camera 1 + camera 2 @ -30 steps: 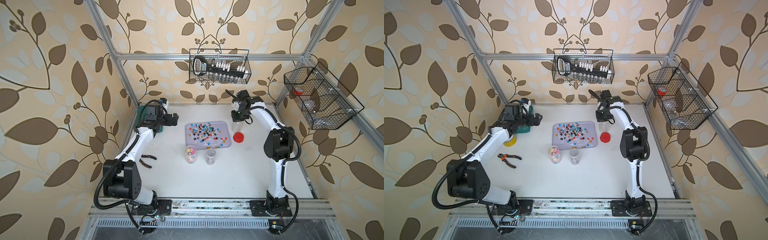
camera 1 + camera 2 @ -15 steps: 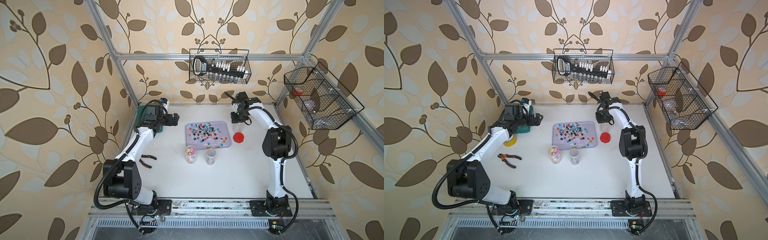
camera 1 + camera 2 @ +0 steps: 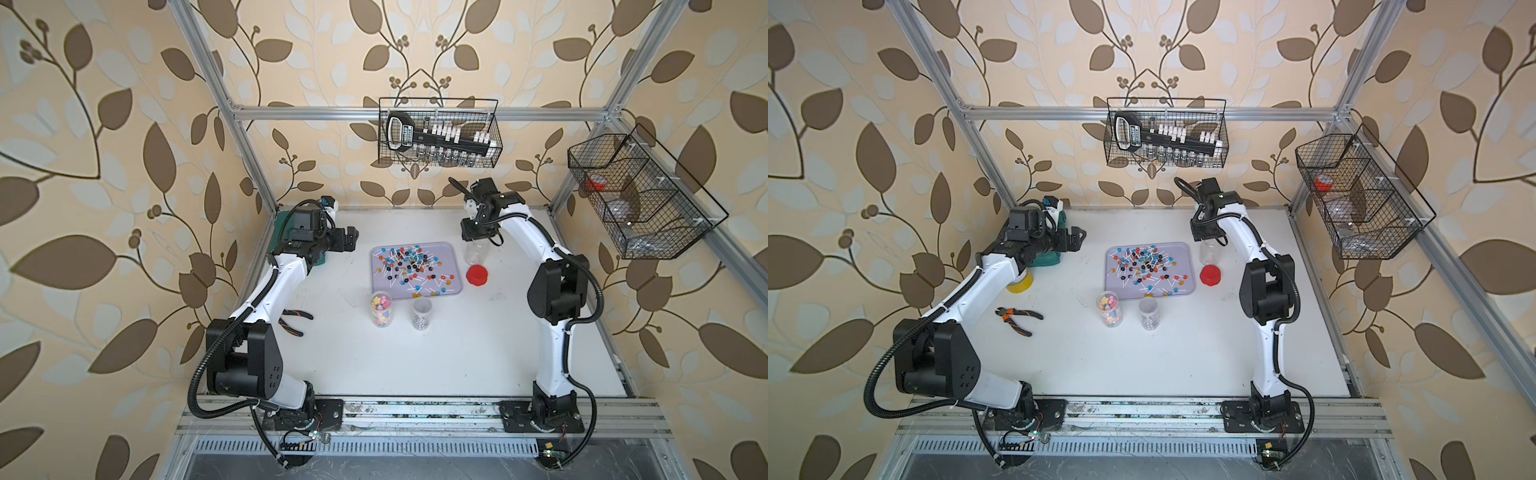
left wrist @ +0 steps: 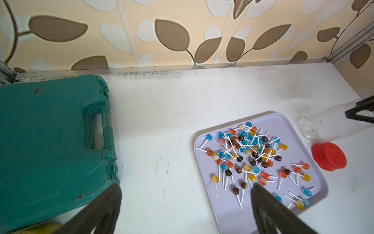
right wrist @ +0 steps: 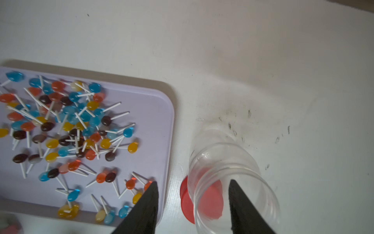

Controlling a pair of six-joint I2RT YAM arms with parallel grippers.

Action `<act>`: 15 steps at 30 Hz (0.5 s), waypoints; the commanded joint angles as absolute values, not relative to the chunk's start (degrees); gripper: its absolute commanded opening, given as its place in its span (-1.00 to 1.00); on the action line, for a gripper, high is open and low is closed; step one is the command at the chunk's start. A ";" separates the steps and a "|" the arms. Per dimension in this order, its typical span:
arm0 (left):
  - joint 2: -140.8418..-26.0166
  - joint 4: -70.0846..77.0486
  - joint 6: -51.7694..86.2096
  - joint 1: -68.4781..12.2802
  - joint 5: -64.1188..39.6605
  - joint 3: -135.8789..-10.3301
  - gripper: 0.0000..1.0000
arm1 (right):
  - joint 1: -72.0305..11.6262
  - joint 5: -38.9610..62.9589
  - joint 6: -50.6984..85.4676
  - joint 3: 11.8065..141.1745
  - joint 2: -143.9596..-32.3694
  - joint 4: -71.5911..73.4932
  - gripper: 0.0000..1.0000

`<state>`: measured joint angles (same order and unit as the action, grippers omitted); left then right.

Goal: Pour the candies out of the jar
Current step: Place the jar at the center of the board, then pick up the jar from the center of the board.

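1. Lollipops (image 3: 409, 266) lie spread on the lilac tray (image 3: 451, 257), frame centre in both top views. Pour looks done.
2. Clear jar (image 3: 476, 251) is empty and upright, just right of the tray, with the red lid (image 3: 477, 275) beside it.
3. Right gripper (image 5: 193, 181) has its jaws parted astride the jar rim (not clamping). Left gripper (image 4: 186, 187) is wide open and empty.
4. Two jars (image 3: 381, 309) below the tray, one full and one partly filled, maybe next.

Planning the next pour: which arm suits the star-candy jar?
Probably left: left end effector is open, empty, nearer the star-candy jar; right end effector is at the empty jar.
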<state>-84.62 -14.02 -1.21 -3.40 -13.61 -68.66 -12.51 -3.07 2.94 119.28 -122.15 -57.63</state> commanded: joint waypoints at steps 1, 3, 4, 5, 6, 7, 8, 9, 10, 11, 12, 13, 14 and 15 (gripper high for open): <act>-84.64 -14.15 -0.79 -3.60 -15.37 -71.54 0.98 | -13.15 -5.01 3.25 121.42 -116.86 -56.30 0.24; -84.64 -14.37 -0.69 -3.66 -15.99 -71.71 0.98 | -13.99 -4.89 3.38 120.18 -114.39 -55.05 0.56; -84.71 -14.69 -0.31 -3.61 -16.27 -72.10 0.98 | -14.66 -4.84 3.42 119.40 -113.23 -54.54 0.74; -84.89 -15.37 -0.18 -3.62 -16.71 -72.61 0.98 | -15.42 -4.60 3.58 118.67 -112.09 -54.28 0.87; -85.18 -16.22 -0.31 -3.60 -17.04 -73.27 0.98 | -16.06 -4.29 3.60 117.79 -111.04 -53.95 0.98; -85.69 -17.60 -0.26 -3.65 -17.02 -74.15 0.98 | -16.85 -3.82 3.52 116.37 -109.79 -53.62 0.99; -86.15 -19.05 -0.56 -3.65 -16.90 -75.00 0.98 | -17.68 -3.38 3.58 115.00 -108.58 -53.17 0.99; -86.74 -20.78 -1.11 -3.68 -17.04 -76.24 0.98 | -18.58 -2.08 3.61 112.79 -106.95 -52.30 0.99; -87.13 -22.09 -0.96 -3.60 -16.58 -77.27 0.98 | -19.49 -0.80 3.83 110.03 -105.13 -50.91 0.99; -87.33 -22.75 -0.40 -3.67 -15.66 -77.83 0.98 | -20.55 0.40 3.95 107.59 -103.17 -49.38 0.98; -87.21 -23.10 0.02 -3.68 -14.73 -78.20 0.98 | -21.73 2.23 3.96 104.57 -101.07 -47.55 0.98; -86.91 -23.04 0.64 -3.60 -13.70 -78.19 0.98 | -23.10 4.35 3.96 101.89 -99.18 -46.14 0.98; -86.71 -22.77 1.59 -3.66 -12.34 -77.98 0.98 | -24.41 5.90 4.24 99.95 -97.58 -44.88 0.98; -86.45 -22.70 2.37 -3.65 -10.76 -77.87 0.98 | -26.18 7.46 4.48 97.87 -96.03 -43.69 0.97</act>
